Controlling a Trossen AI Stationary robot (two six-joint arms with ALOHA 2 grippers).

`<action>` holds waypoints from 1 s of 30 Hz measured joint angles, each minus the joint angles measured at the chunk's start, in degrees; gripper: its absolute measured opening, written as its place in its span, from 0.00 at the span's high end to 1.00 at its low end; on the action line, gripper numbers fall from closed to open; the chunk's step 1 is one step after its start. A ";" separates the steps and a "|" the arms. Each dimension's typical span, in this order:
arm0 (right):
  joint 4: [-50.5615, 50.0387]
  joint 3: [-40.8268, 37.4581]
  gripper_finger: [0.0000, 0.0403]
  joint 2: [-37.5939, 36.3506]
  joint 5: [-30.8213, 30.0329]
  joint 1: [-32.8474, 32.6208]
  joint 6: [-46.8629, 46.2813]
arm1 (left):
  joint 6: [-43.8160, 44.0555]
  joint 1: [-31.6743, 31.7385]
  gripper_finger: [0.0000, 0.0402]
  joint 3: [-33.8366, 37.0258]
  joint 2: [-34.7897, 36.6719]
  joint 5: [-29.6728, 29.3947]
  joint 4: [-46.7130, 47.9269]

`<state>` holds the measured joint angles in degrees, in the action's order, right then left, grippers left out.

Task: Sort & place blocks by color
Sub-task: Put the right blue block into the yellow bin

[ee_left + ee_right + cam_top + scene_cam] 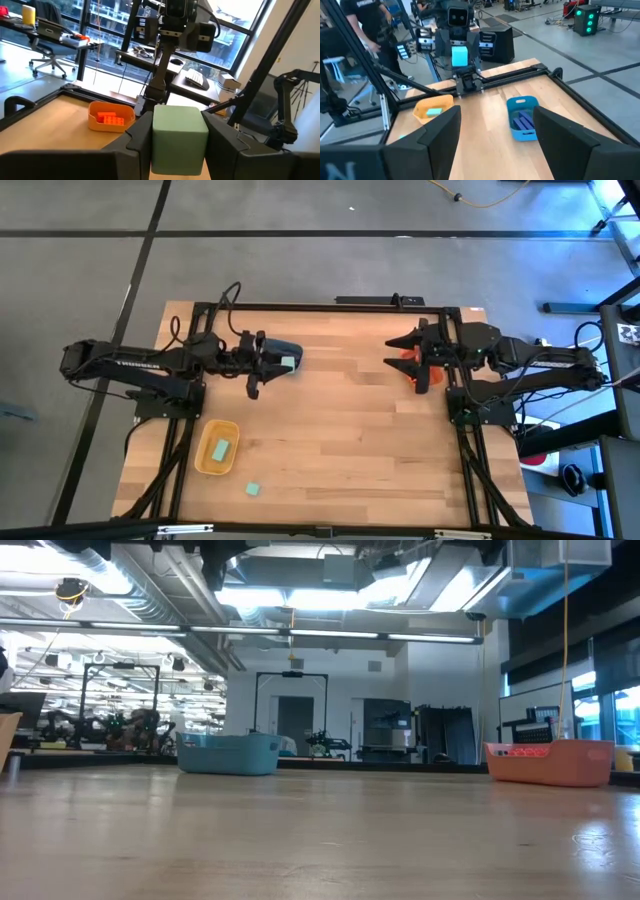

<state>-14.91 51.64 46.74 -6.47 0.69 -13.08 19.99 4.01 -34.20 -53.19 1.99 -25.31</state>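
Overhead, table-level, two facing wrist cameras, shared table [340, 420]

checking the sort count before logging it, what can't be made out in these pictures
- Blue tub, high view: the left tool, shut on a mint-green block, covers it, so its contents are hidden.
- Orange tub, high view: the open right tool hides most of it.
- Purple blocks, right wrist view: too small to count.
- Orange-red blocks, left wrist view: too small to count.
- Low view: tub walls hide the contents.
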 joint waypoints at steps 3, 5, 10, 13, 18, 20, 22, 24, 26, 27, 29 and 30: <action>-0.01 0.00 0.38 0.54 -0.01 0.00 0.27 | 0.04 0.00 0.69 0.00 0.00 -0.43 -0.09; 0.01 0.00 0.38 0.70 -0.01 0.00 1.43 | 0.31 0.00 0.69 0.00 0.00 -0.47 -0.08; 0.03 0.00 0.38 0.75 -0.01 0.02 3.03 | 0.39 0.00 0.69 0.00 -0.02 -0.47 -0.07; 0.03 0.00 0.38 0.75 -0.01 0.02 3.06 | 0.39 0.00 0.69 0.00 -0.02 -0.46 -0.09; 0.03 0.00 0.38 0.75 -0.01 0.02 3.06 | 0.39 0.00 0.69 0.00 -0.02 2.13 -0.07; 0.03 0.00 0.38 0.75 -0.01 0.02 3.05 | 0.39 -0.02 0.69 0.00 -0.02 3.29 -0.07; 0.03 0.00 0.38 0.75 -0.01 0.02 2.91 | 0.27 -0.01 0.69 0.00 -0.02 3.60 -0.07; 0.03 0.00 0.38 0.75 -0.01 0.02 2.91 | -1.00 0.00 0.69 0.00 -0.02 3.60 -0.07; 0.03 0.00 0.38 0.75 -0.01 0.02 2.91 | -2.23 0.00 0.69 0.00 -0.02 3.60 -0.07; 0.03 0.00 0.38 0.75 -0.01 0.02 2.91 | -2.40 0.00 0.69 0.00 -0.02 3.63 -0.07; 0.03 0.00 0.38 0.75 0.01 0.02 2.91 | -2.51 0.00 0.69 0.00 -0.02 3.64 -0.05; 0.03 0.00 0.38 0.75 0.01 0.02 2.91 | -2.53 0.00 0.69 0.00 -0.02 3.66 -0.05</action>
<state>-14.87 51.64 47.48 -6.46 0.71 -10.17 17.46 4.01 -34.20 -53.21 5.65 -25.36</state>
